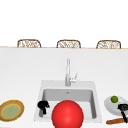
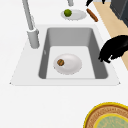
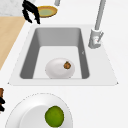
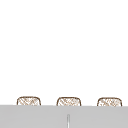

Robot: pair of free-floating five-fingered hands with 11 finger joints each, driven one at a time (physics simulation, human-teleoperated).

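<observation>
The left hand (image 1: 43, 106), fingers curled and holding nothing, hovers at the sink's (image 1: 40, 87) left rim, while the right hand (image 1: 123, 109) is just above the brown stick (image 1: 115, 121) beside the plate (image 1: 109, 103) on the bench.

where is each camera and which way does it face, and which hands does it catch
Front view: faces the sink head-on; left hand at its left rim, right hand by the white plate.
Left side view: looks along the sink from its left; the left hand over the near rim.
Right side view: looks from the right; the left hand far off.
Upper view: faces above the counter; chair backs.
Both side views share the bowl in the basin.
</observation>
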